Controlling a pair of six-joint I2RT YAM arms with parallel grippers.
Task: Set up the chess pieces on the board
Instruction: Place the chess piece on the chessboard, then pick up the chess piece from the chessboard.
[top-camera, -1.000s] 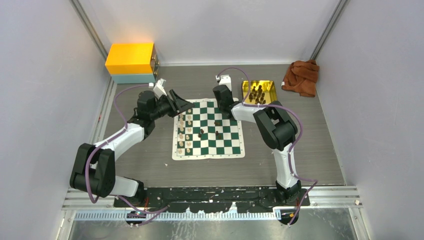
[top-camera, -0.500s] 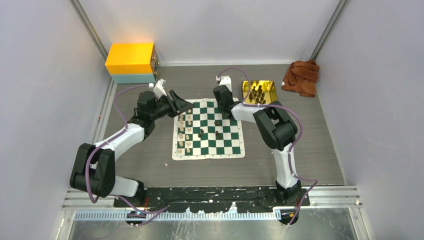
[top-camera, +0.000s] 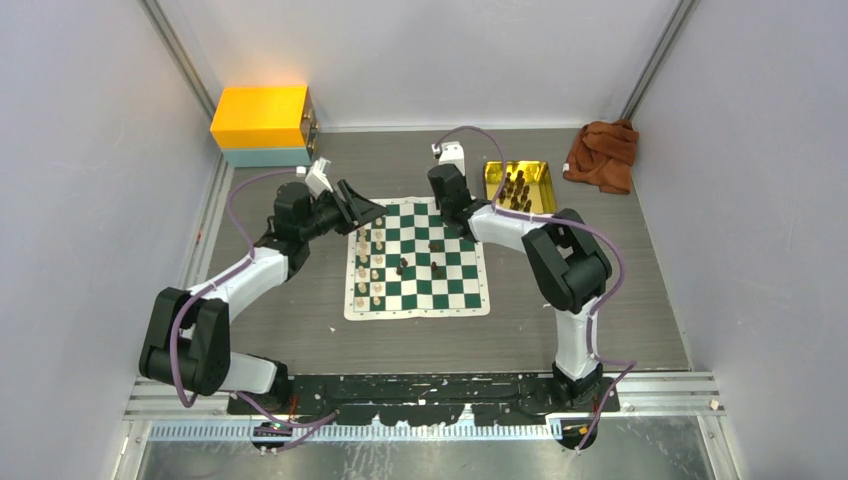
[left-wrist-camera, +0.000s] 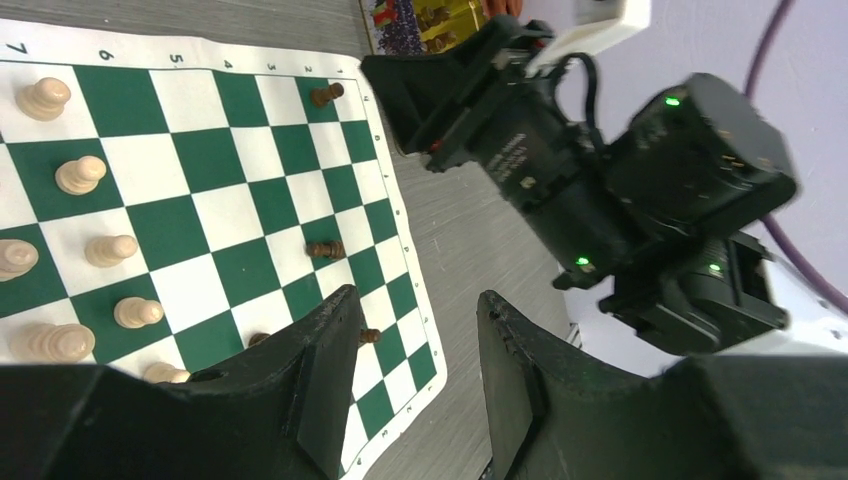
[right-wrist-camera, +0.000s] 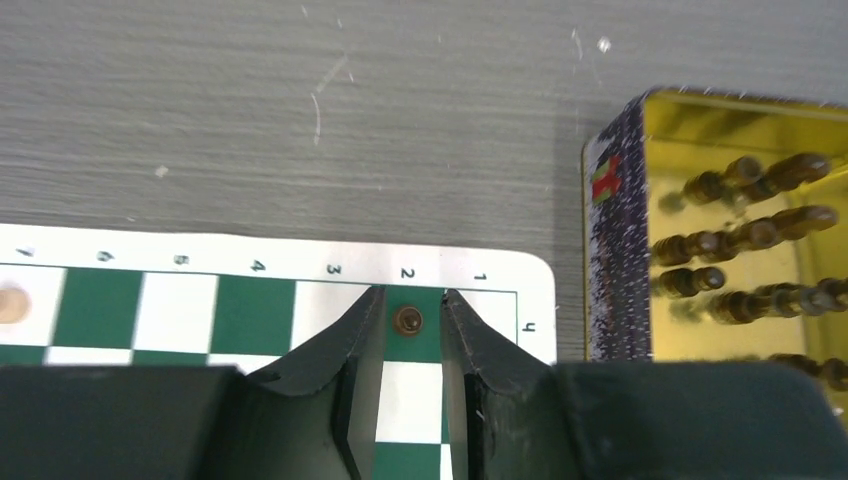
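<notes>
Right pincer (right-wrist-camera: 412, 292) open, astride tiny dark-brown chess piece (right-wrist-camera: 407, 320) (round top, fr. above), green sq. (right-wrist-camera: 428, 343).

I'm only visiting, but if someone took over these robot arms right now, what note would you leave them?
Left gripper: open, empty, hovering at the board's far-left corner.
Right gripper: open, its fingers either side of a dark piece standing on a far-edge square.
Done: cream pieces stand in two rows along the left side; a few dark ones are on the board.
Left to do: many dark pieces wait in the gold tray.
</notes>
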